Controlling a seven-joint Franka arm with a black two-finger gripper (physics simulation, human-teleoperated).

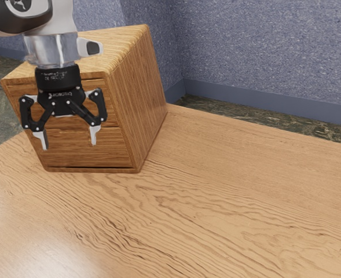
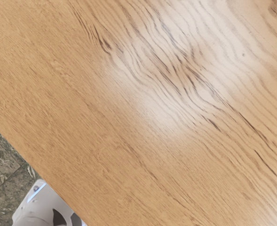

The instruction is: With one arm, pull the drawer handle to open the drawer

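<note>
Exterior view: the wooden bench (image 1: 228, 208) spreads across the foreground. In the upper left of the frame the jaws hang spread wide and released, gripping nothing, with their tips just in front of the drawer cabinet (image 1: 132, 87). Its lower drawer front (image 1: 83, 152) looks flush and shut; the handle cannot be made out. A blue-grey wall (image 1: 263, 40) stands behind.

The light, strongly grained wooden table (image 1: 228, 202) was rendered smooth and softly glossy; the boxy oak-grained drawer cabinet (image 1: 132, 92) was finished matt; the blue-grey wall (image 1: 263, 46) was textured rough.
</note>
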